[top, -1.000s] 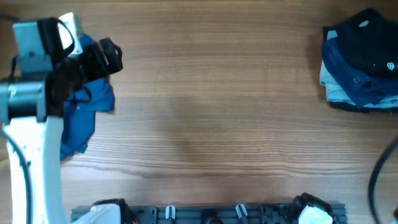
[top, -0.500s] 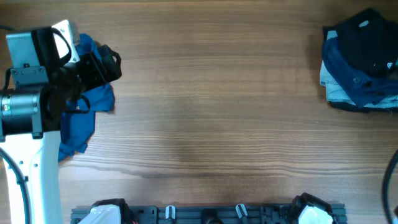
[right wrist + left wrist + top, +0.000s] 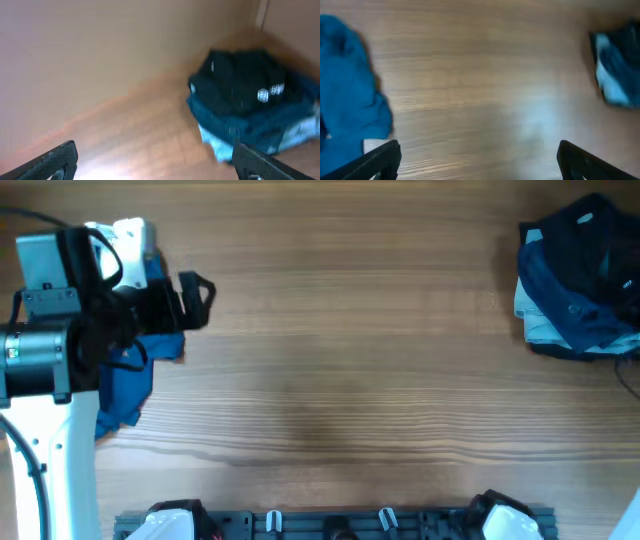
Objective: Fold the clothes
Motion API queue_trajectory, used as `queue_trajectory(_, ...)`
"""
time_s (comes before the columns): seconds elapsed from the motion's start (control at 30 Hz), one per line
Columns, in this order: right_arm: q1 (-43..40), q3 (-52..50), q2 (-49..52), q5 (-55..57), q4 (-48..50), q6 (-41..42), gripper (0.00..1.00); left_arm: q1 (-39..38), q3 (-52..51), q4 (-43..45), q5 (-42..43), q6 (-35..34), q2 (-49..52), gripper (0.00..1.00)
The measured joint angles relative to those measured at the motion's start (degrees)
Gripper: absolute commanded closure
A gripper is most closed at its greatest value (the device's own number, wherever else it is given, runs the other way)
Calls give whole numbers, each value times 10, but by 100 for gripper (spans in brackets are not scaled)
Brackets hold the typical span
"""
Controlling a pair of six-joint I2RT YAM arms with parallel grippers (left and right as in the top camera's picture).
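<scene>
The black T-shirt [image 3: 588,228] is lying crumpled on top of the pile [image 3: 565,315]; judging by this, folding is not yet starting. The left gripper [image 3: 196,300], well apart from the pile, and the right gripper [image 3: 156,162], facing it, are gaping wide, holding nothing.

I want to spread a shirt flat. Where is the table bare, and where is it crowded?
Bare: the wide middle of the table, between the blue garment at left and the pile at right, black T-shirt on top. Crowded: the left edge, under the left arm.
</scene>
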Motion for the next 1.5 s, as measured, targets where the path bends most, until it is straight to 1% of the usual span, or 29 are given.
queue_trajectory(0.13, 0, 0, 49, 0, -12, 0, 0, -22, -1, -14, 19, 42, -22, 0)
queue_trajectory(0.27, 0, 0, 100, 0, -12, 0, 0, -28, -1, -42, 28, 60, -61, 0)
queue_trajectory(0.3, 0, 0, 116, 0, -12, 0, 0, -28, -1, -53, 28, 63, -74, 2)
queue_trajectory(0.37, 0, 0, 147, 0, -12, 0, 0, -28, -1, -76, 26, 66, -92, 0)
queue_trajectory(0.47, 0, 0, 188, 0, -12, 0, 0, -28, -1, -141, 26, 70, -117, 0)
queue_trajectory(0.57, 0, 0, 228, 0, -12, 0, 0, -28, -1, -188, 26, 72, -130, 0)
queue_trajectory(0.73, 0, 0, 285, 0, -10, 0, 0, -28, -1, -219, 26, 72, -137, 0)
queue_trajectory(0.83, 0, 0, 317, 0, -6, 0, 0, -28, -1, -195, 25, 86, -137, 0)
queue_trajectory(0.9, 0, 0, 332, 0, -3, 0, 0, -28, -4, -151, 26, 97, -137, 0)
queue_trajectory(1.0, 0, 0, 355, 0, 10, 0, 0, -28, -36, -21, 25, 113, -141, 0)
queue_trajectory(1.1, 0, 0, 366, 0, 20, 0, 0, -28, -102, 151, 26, 121, -160, 0)
queue_trajectory(1.17, 0, 0, 372, 0, 23, 0, 0, -28, -164, 276, 26, 123, -180, 0)
queue_trajectory(1.2, 0, 0, 375, 0, 23, 0, 0, -28, -212, 354, 26, 126, -197, 0)
queue_trajectory(1.23, 0, 0, 377, 0, 24, 0, 0, -28, -244, 405, 26, 126, -210, 0)
queue_trajectory(1.3, 0, 0, 378, 0, 27, 0, 0, -28, -350, 536, 26, 129, -254, 0)
queue_trajectory(1.33, 0, 0, 378, 0, 27, 0, 0, -28, -409, 574, 26, 130, -285, 0)
queue_trajectory(1.4, 0, 0, 378, 0, 31, 0, 0, -28, -490, 669, 26, 131, -323, 0)
queue_trajectory(1.43, 0, 0, 379, 0, 34, 2, 0, -27, -542, 702, 26, 132, -352, 0)
queue_trajectory(1.5, 0, 0, 379, 0, 36, 2, 0, -25, -617, 739, 27, 132, -400, 0)
